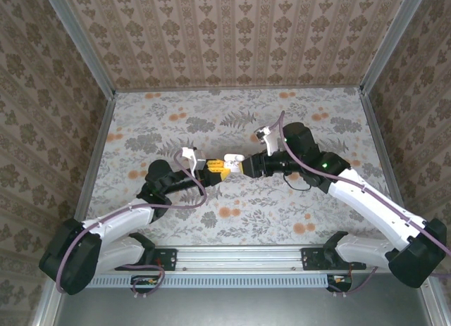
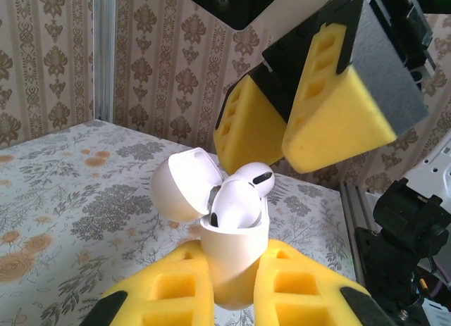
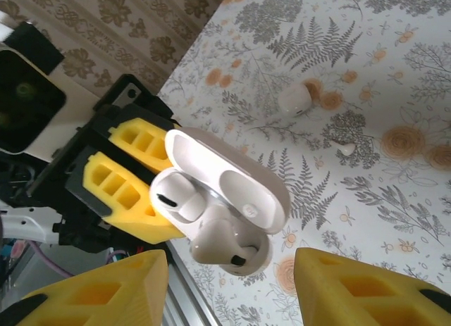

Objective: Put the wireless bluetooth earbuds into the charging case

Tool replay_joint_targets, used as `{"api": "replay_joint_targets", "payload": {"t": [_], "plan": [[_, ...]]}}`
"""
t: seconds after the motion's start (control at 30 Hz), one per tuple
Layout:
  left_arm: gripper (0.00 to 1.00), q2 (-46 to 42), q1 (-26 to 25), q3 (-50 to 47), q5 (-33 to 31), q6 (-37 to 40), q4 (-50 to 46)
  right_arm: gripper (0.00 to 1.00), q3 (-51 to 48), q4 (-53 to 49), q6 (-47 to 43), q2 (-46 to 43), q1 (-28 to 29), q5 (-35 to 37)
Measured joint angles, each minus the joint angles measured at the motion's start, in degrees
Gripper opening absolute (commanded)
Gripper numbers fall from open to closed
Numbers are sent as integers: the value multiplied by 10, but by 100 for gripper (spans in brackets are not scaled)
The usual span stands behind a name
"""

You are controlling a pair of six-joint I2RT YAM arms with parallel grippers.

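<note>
Yellow-padded left end effector point(image 2: 235, 264) clamps charging case point(image 2: 230, 250); right end effector point(image 2: 271, 163) gapes nearby.

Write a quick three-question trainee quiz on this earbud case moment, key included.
1. True or false: the lid of the charging case is shut.
2. What clamps the case? A) the left gripper B) a person's hand C) nothing, it stands free
3. Fill in: ___ earbuds sit in the mouth of the case.

Key: 1 false, the lid is swung open. 2 A, its yellow fingers press the case from both sides. 3 two.
</note>
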Motion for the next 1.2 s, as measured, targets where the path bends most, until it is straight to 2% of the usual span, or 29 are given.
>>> {"api": "replay_joint_targets", "payload": {"t": [0.5,0.77,0.93,1.2], "plan": [[0,10,0,1,0,0,-1,42,7,-19,-20,12,1,34],[0,10,0,1,0,0,-4,33,7,-19,-26,12,1,34],[0,10,0,1,0,0,-3,40,7,-19,-29,12,1,33],[0,10,0,1,0,0,0,40,7,-25,-31,2,1,55]]}}
